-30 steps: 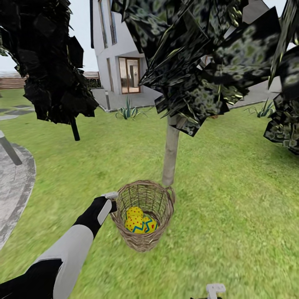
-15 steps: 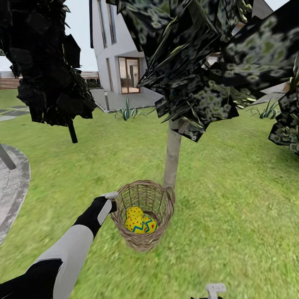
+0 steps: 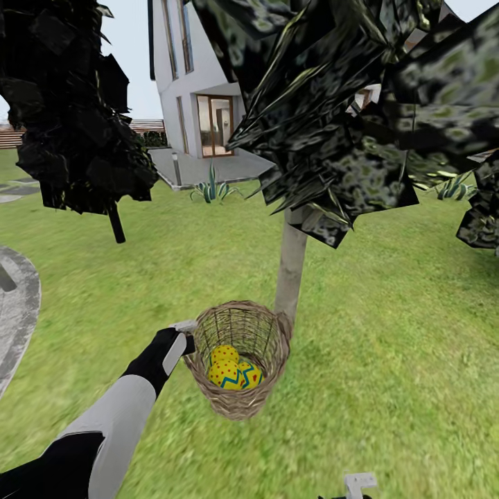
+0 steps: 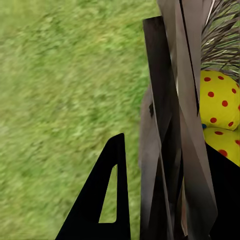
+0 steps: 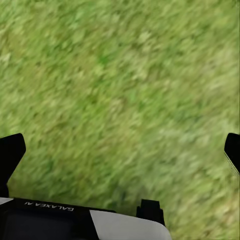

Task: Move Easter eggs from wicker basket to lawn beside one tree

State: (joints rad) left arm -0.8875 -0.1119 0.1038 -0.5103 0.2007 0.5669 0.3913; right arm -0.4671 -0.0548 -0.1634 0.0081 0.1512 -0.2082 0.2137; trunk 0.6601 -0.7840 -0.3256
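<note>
The wicker basket (image 3: 240, 360) hangs above the lawn (image 3: 388, 333), held at its rim by the left tool (image 3: 186, 334), which is clamped on the woven edge on the basket's left side; in the left wrist view the dark fingers (image 4: 162, 125) straddle the wicker wall (image 4: 220, 35). Inside the basket lie the Easter eggs (image 3: 232, 367), yellow with red dots and a blue zigzag band; two show clearly in the head view and a third is partly hidden behind them, and two dotted yellow curves (image 4: 220, 100) appear beside the fingers in the left wrist view. The basket is just in front of the tree (image 3: 291, 267), whose pale straight trunk rises right behind its far rim under dark, green-speckled foliage. A black-leaved tree (image 3: 76, 111) with a thin dark trunk stands well to the left, with a white house (image 3: 201, 76) and spiky plants (image 3: 211, 188) beyond. The right tool (image 5: 120, 150) hovers over bare grass, its two dark fingertips (image 5: 10, 155) spread wide apart and holding nothing; its pale tip (image 3: 359, 483) shows at the head view's lower edge.
</note>
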